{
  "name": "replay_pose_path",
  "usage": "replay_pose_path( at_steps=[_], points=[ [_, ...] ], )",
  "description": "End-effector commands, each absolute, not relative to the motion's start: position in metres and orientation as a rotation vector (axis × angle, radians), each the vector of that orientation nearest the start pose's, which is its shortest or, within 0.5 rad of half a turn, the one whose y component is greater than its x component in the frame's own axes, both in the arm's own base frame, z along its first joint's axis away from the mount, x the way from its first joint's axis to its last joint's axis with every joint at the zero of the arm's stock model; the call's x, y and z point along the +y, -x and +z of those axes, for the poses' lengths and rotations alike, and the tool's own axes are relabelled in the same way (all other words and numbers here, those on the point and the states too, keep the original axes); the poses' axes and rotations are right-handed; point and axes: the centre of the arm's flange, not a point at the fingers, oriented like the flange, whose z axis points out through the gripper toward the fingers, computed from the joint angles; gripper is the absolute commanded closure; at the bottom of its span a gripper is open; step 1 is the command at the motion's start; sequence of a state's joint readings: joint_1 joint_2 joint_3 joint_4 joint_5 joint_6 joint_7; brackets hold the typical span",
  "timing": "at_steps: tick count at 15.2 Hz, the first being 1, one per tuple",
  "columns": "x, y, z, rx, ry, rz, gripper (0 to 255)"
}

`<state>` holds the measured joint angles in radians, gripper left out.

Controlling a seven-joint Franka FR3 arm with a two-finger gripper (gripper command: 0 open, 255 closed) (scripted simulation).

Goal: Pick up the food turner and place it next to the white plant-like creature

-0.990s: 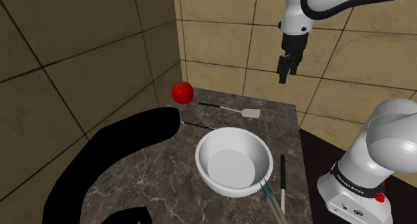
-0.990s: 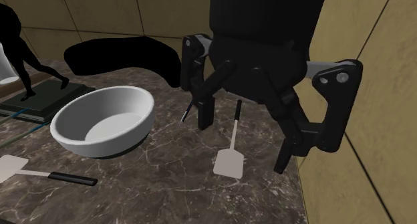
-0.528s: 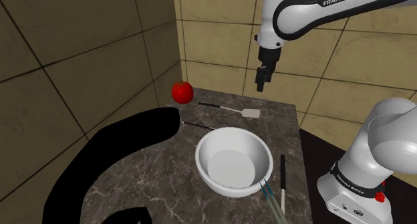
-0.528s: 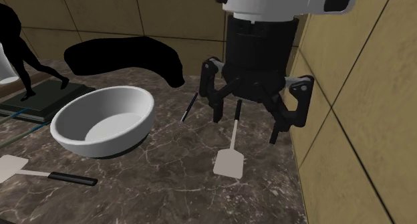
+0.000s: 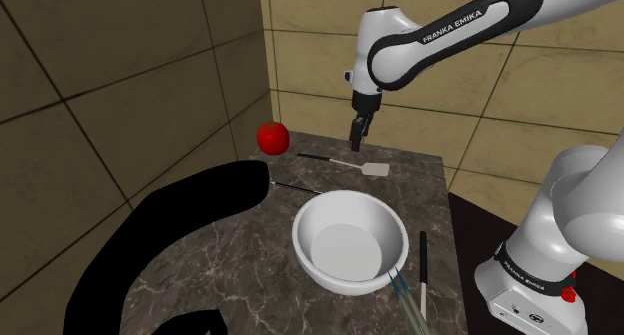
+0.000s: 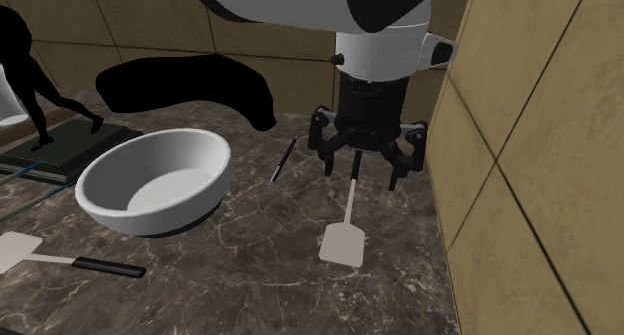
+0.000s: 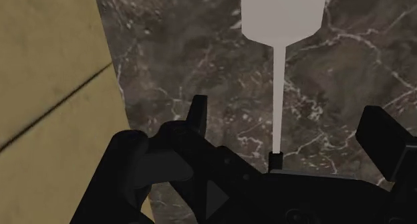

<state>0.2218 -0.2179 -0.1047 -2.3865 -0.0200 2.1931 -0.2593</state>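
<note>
My jaws stand apart, empty, hanging a little above the food turner (image 5: 352, 164) (image 6: 349, 223) (image 7: 281, 22) and touching nothing. The turner lies flat on the dark marbled worktop (image 5: 240, 273) (image 6: 250, 268), on the far side of the white bowl (image 5: 298, 228) (image 6: 150, 215), between the bowl and the tan tiled wall (image 5: 330, 63) (image 6: 520, 133) (image 7: 47, 69), and well apart from the bowl.

In the second exterior view my two fingers straddle its thin stem, one on each side. The black grip runs up between them, and the pale flat blade lies out beyond their tips, away from the wall corner.

In the wrist view the blade lies ahead of me and the stem runs straight back to the grip's end, which sits in the gap between my fingers, nearer one than the other. Neither finger touches it.

Past the bowl, at the worktop's far corner, sits a red apple-like ball (image 5: 272, 137). It is just beyond the grip end of the turner.

A thin black stick (image 5: 296, 188) (image 6: 283, 161) lies between the bowl and the turner. On the bowl's other side, away from the wall, a second turner (image 6: 22, 249) with a black handle lies flat, close to the bowl.
</note>
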Motion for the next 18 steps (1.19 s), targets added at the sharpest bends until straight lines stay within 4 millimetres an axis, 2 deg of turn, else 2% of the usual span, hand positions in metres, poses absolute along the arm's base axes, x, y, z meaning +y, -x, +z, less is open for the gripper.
replay_pose_path(
  at_steps=[1, 4, 11, 18],
  points=[
    [0.065, -0.478, 0.393, -0.678, 3.056, -0.069, 0],
    [0.082, -0.495, 0.378, -0.757, 3.030, -0.101, 0],
    [0.083, -0.498, 0.338, -0.757, 3.030, -0.101, 0],
    [0.083, -0.498, 0.338, -0.757, 3.030, -0.101, 0]
  ],
)
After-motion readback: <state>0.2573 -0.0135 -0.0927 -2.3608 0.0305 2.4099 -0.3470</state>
